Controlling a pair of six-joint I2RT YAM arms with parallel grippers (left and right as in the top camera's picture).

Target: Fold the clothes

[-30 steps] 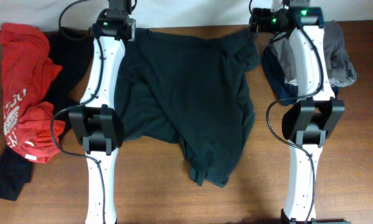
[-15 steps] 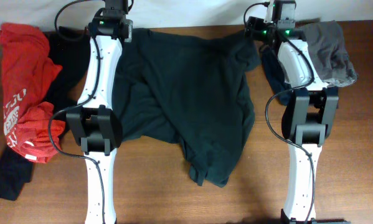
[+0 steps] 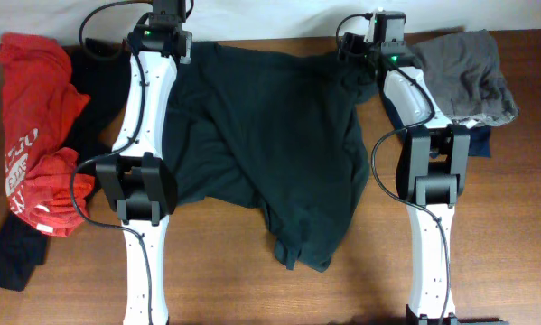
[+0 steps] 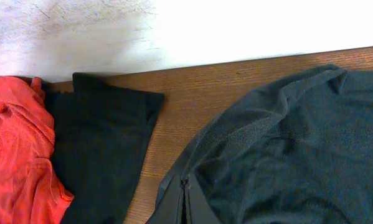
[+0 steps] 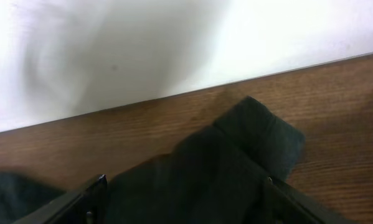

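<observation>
The large black T-shirt (image 3: 270,135) lies spread and rumpled on the wooden table (image 3: 252,289), no lettering showing. My left gripper (image 3: 181,43) is at its far left corner. In the left wrist view the jaws (image 4: 186,183) are shut on nothing, above the shirt (image 4: 286,149). My right gripper (image 3: 353,50) is at the shirt's far right sleeve. In the right wrist view its fingers (image 5: 186,186) are wide open, astride the dark sleeve (image 5: 236,155) and holding nothing.
A red T-shirt (image 3: 35,135) and a plain black garment (image 3: 94,90) lie at the left, with a dark piece (image 3: 17,253) at the front left. A grey garment (image 3: 464,77) on a navy one (image 3: 473,140) lies at the far right. A white wall (image 4: 236,25) runs behind the table.
My right arm has swung left from above the grey garment to the black T-shirt's right sleeve, uncovering the grey garment. The left arm and the shirt have not moved.
</observation>
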